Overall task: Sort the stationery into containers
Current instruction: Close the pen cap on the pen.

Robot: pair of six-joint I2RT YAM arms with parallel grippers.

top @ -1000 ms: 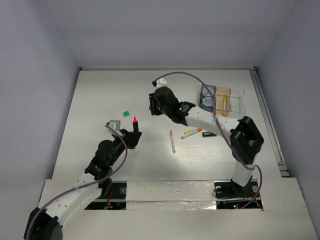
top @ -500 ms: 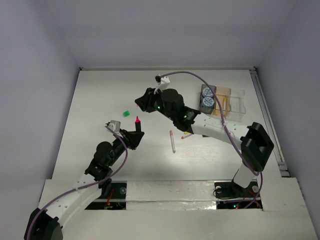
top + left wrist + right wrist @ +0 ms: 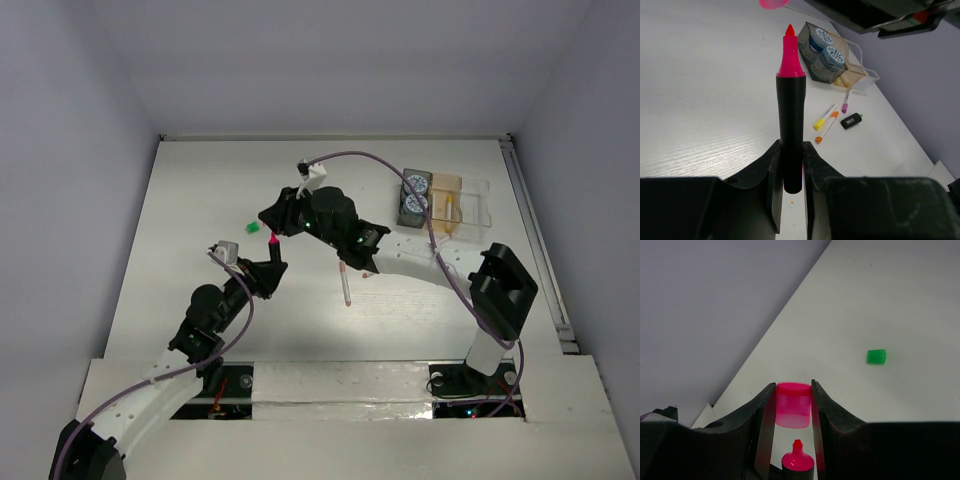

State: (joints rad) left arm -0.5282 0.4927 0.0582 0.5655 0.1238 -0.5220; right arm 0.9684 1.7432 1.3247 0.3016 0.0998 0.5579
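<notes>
The right gripper [image 3: 793, 390], clamped on the pink cap [image 3: 793, 411], has swung just above the pink highlighter [image 3: 791, 100] gripped upright by the left gripper [image 3: 791, 152]; capping probably comes next.

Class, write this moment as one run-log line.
left hand: shut on highlighter, upright, uncapped | right hand: grips pink cap near tip, not on | green cap: loose on table
</notes>
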